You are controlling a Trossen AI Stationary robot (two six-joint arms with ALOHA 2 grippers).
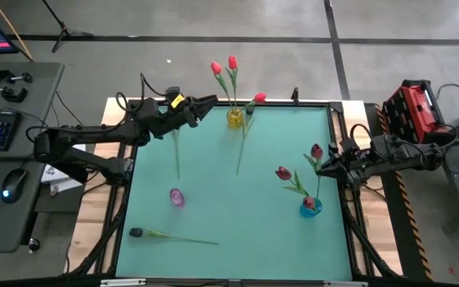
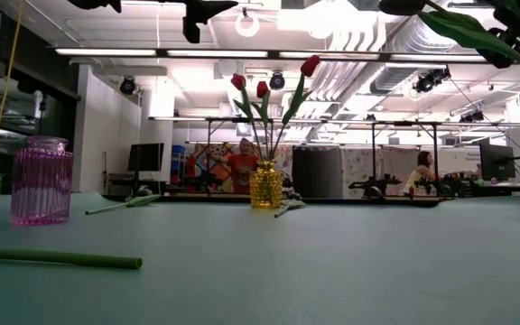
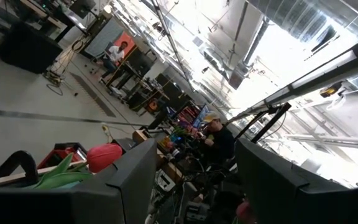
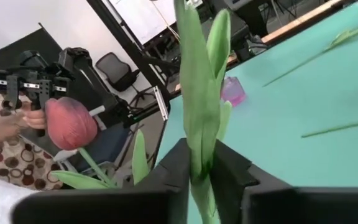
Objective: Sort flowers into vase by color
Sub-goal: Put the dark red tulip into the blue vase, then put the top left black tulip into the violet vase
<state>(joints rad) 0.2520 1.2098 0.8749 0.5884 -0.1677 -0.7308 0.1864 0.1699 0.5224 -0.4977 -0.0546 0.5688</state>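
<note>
The yellow vase [image 1: 235, 119] [image 2: 264, 185] stands near the far edge with three bright red tulips [image 1: 232, 62] in it. My left gripper [image 1: 207, 106] [image 3: 194, 186] hovers open beside it, on its left, holding nothing. The blue vase [image 1: 310, 208] near the right edge holds two dark crimson tulips [image 1: 284, 173]. My right gripper [image 1: 330, 166] [image 4: 201, 171], above that vase, is shut on another crimson tulip [image 1: 316, 151] [image 4: 70, 123]. A near-black tulip [image 1: 136, 233] lies flat near the front-left corner. Two loose stems [image 1: 176, 151] [image 1: 241, 147] lie on the table. My right gripper pinches the crimson tulip's green leaves and stem [image 4: 199, 146] between its two fingers, coming level from the table's right side. The flower is upright, with its bud beyond the fingers and its stem [image 1: 317, 182] running down toward the blue vase. Whether the stem's end is inside, I cannot tell.
A small pink glass vase [image 1: 177, 197] [image 2: 41, 181] stands left of the centre, with nothing in it. The black tulip's long stem [image 2: 57, 259] lies across the near left of the table. The middle of the green mat [image 1: 245, 207] is bare. People show in the room behind.
</note>
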